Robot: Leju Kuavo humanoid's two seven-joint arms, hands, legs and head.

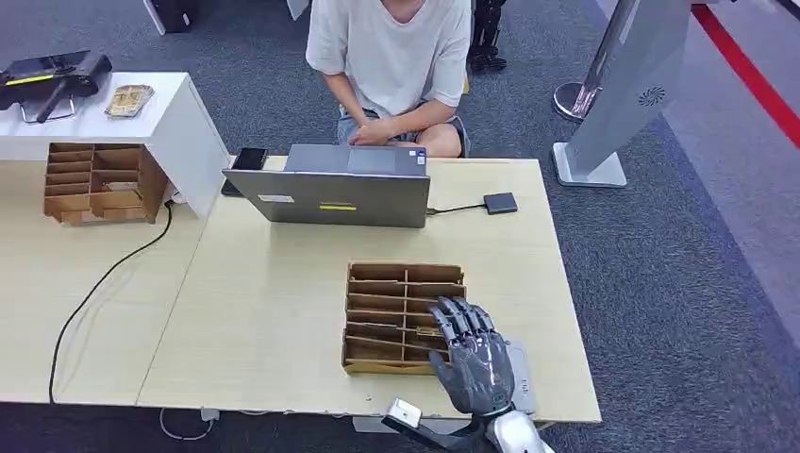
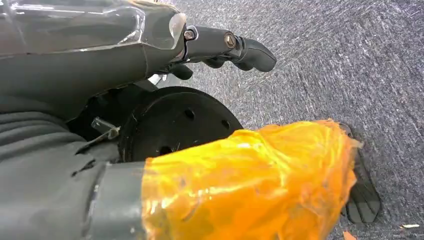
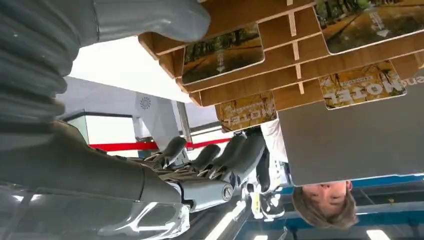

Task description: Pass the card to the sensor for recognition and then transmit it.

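Nearest to us, at the bottom of the head view, our right hand (image 1: 469,351) reaches over the near right corner of a wooden card rack (image 1: 377,316), its dark fingers stretched across the rack's right-hand slots. From the right wrist view the fingers (image 3: 220,155) look extended and slightly apart, with nothing between them, so we judge the hand released and just about to pick. Our left hand (image 2: 230,47) hangs beside the body over grey carpet; its fingers seem open and extended, holding nothing, though we cannot tell for certain.

The rack is thin brown board, cut into shallow rectangular compartments stacked in two columns, lying flat on the pale wood-grain desk (image 1: 274,311), likely so cards can be slid out sideways. The cards (image 3: 222,52) sit in those compartments: flat, glossy rectangles printed with an autumn forest scene, two showing the word "MOTEL". None has left the rack yet.

Farther back stands a grey laptop (image 1: 330,193), lid open toward a seated person in a white shirt (image 1: 391,57). To its right a small dark square device (image 1: 501,202) lies on the desk, cabled to the laptop; we take this to be the sensor. A second card rack (image 1: 94,181) sits at the far left.
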